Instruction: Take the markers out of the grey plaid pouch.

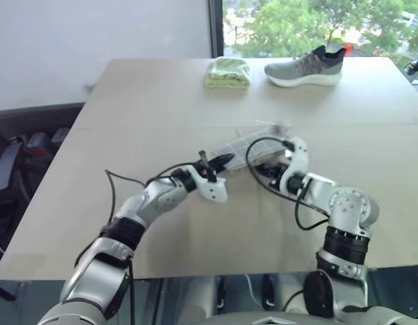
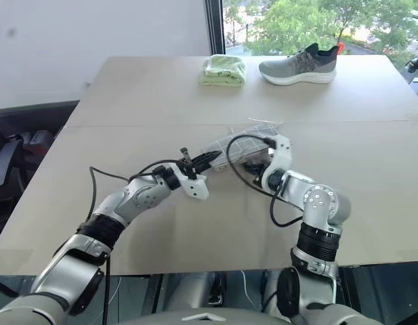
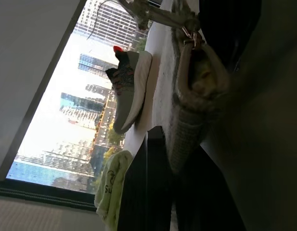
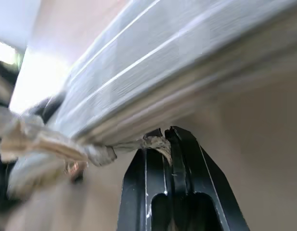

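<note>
Both grippers on grey plaid pouch (image 2: pixel 229 145) mid-table. Left gripper (image 2: pixel 210 158) pinching near end. Right gripper (image 4: pixel 167 137) fingers pressed together on pouch's zipper edge.

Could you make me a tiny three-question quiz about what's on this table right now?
1. True or false: the right gripper is shut on the soft grey plaid fabric pouch.
2. Which lies nearer the window: the folded light green cloth or the pouch?
3. What stands beside the cloth: A) a mug, B) a grey sports shoe, C) a book?

Key: 1 true. 2 the cloth. 3 B.
</note>
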